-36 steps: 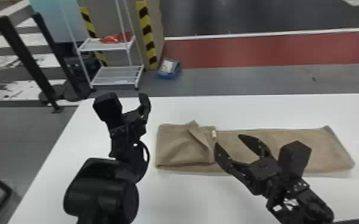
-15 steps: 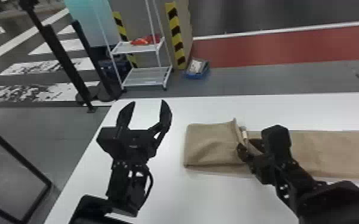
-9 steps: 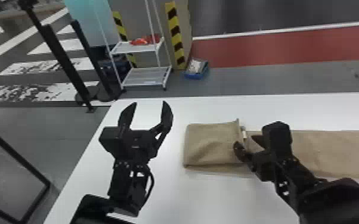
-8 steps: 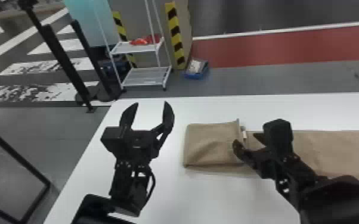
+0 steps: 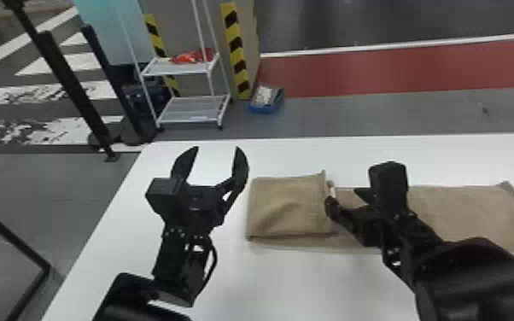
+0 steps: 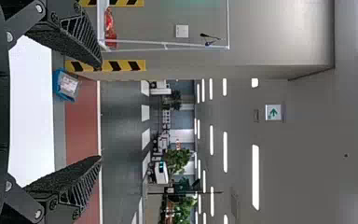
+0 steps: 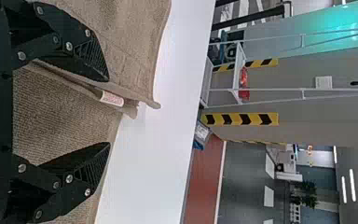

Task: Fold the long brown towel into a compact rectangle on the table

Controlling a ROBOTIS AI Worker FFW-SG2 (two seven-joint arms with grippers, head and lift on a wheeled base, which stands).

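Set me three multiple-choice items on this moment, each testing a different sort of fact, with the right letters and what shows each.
1. Toward which side of the robot is the folded part of the towel?
A) right
B) left
C) neither, the cloth lies wholly flat

2. What colour is the tabletop?
A) green
B) red
C) white

3. How do the left tool's fingers stand?
A) spread, with nothing between them
B) pressed together
C) clamped on the towel

Key:
1: B, the doubled layer lies at the end nearer the left tool, with the single length running off to the right.
2: C, white surface surrounds the towel in the head view.
3: A, the head view and left wrist view show an empty gap between the fingers.
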